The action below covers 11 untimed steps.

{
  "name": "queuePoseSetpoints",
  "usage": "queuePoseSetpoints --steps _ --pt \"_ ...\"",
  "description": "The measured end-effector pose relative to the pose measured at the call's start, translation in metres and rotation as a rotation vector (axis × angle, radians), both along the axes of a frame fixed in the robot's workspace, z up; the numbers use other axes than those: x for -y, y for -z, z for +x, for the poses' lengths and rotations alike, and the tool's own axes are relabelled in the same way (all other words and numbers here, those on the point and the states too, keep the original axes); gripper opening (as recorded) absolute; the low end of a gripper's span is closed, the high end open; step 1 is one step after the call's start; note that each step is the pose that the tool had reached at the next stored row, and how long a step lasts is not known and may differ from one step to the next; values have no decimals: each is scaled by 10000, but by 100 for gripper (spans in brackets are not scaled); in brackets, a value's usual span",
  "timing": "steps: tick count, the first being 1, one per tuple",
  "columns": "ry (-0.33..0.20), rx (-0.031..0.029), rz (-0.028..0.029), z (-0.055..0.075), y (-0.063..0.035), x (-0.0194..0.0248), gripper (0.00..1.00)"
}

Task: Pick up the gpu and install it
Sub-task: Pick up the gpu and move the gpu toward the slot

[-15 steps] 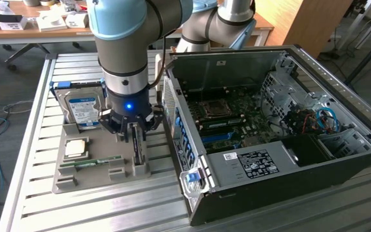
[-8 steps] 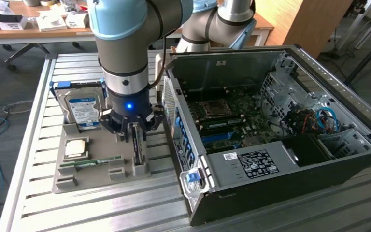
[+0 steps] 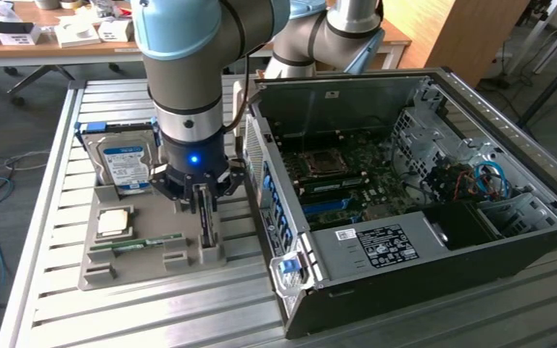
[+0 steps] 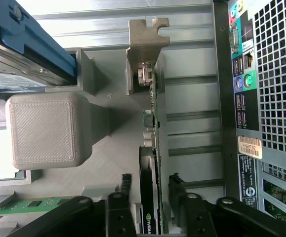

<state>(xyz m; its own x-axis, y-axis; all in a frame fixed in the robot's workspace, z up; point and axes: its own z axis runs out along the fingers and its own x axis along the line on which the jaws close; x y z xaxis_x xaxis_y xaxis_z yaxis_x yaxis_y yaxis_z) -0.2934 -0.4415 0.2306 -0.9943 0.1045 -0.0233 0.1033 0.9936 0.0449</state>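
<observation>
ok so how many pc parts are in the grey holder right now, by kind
hard drive: 1
processor chip: 1
memory stick: 1
gpu: 1
total: 4 parts in the grey holder

Robotics lab: slatted metal bench, cluttered desk.

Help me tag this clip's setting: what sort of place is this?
Probably a robotics lab or workshop bench: a robot arm works over a slatted metal table carrying an open computer case and a grey parts holder, with a cluttered wooden desk behind.
</observation>
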Motion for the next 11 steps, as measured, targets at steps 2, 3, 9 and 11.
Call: queuePoseSetpoints --steps 2,3,9,11 --pt "0 0 0 0 0 0 39" --pt "0 0 0 0 0 0 39" --pt "0 -1 0 0 0 0 38" --pt "0 -1 0 0 0 0 38"
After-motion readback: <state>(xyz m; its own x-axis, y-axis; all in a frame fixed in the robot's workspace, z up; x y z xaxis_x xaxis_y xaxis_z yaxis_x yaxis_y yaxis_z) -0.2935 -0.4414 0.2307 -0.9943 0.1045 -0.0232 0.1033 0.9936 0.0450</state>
